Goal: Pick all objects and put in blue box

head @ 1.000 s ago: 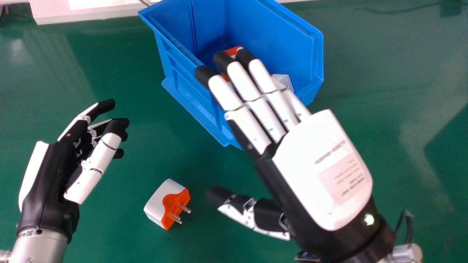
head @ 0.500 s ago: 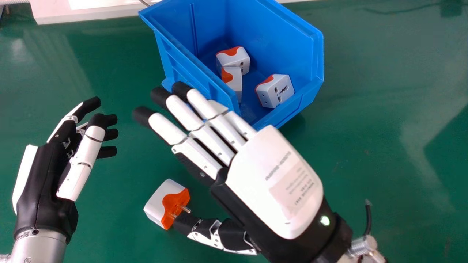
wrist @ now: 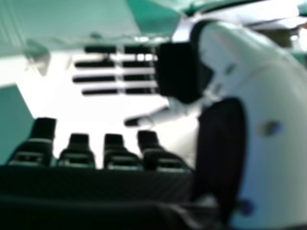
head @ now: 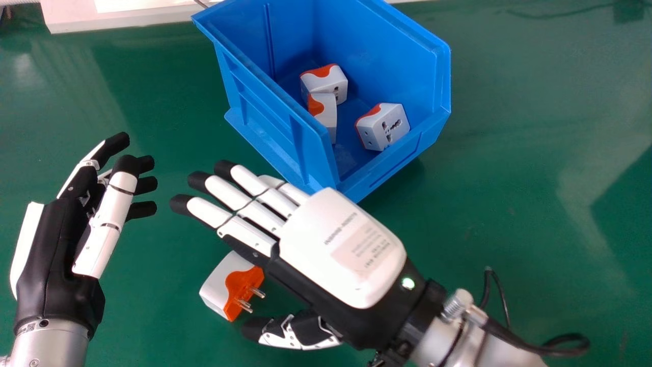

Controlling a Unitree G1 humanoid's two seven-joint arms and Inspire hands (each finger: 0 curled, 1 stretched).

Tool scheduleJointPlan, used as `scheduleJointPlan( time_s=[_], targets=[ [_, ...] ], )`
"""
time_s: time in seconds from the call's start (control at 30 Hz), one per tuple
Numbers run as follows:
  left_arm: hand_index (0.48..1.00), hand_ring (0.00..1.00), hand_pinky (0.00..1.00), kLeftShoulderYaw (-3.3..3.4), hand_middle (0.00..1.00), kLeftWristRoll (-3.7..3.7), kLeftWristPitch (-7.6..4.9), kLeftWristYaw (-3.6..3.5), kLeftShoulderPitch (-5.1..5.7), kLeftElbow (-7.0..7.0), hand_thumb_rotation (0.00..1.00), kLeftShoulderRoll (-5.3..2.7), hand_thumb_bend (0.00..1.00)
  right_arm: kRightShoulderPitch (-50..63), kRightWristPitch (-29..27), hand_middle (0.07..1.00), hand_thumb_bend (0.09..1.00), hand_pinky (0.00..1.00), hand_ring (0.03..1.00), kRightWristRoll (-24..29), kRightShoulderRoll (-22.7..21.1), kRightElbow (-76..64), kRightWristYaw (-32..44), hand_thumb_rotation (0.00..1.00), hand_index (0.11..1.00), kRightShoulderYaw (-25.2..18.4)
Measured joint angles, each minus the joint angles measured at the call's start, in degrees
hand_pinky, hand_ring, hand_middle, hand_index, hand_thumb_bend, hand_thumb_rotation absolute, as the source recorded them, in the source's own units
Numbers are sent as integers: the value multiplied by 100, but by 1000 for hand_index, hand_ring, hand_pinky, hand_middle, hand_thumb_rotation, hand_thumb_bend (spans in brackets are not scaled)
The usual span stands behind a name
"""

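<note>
In the head view a white and orange plug adapter (head: 219,285) lies on the green table, its two metal pins facing right. My right hand (head: 341,247) is open over the table just right of the adapter; its fingers hang above the adapter's far side and its thumb is on the near side. At the left stands my left hand (head: 61,250), open and holding nothing. The blue box (head: 260,102) holds three more adapters (head: 383,126). In the right hand view my right hand (wrist: 220,148) has extended fingers, with my left hand (wrist: 180,72) farther off.
Green table surface (head: 509,214) extends right of the box and between the left hand and the box. A white ledge (head: 122,18) runs along the far edge. A black cable (head: 550,346) loops beside my right wrist.
My right hand has moved left and nearer, away from over the box to beside the loose adapter, uncovering the adapters inside. My left hand has shifted slightly left.
</note>
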Motion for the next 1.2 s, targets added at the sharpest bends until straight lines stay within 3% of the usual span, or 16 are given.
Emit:
scheduleJointPlan(
  time_s=[0.17, 0.5, 0.73, 1.2],
  targets=[
    [869, 771, 701, 5, 799, -1, 52, 2, 4, -27, 737, 0, 447, -424, 148, 916, 87, 799, 919, 1, 115, 584, 177, 0, 862, 129],
    [871, 773, 703, 3, 800, -2, 125, -7, -18, -81, 740, 4, 440, -873, 777, 921, 165, 804, 913, 45, 488, 1308, 696, 0, 861, 374],
    [871, 773, 703, 2, 801, -1, 184, -12, -48, -137, 740, 11, 439, -1262, 1329, 941, 199, 819, 935, 82, 599, 1332, 1549, 0, 882, 492],
    [871, 775, 704, -2, 803, 2, 311, -13, -61, -184, 742, 26, 436, -1948, 1657, 976, 243, 846, 957, 287, 556, 1252, 3051, 0, 928, 633]
  ],
)
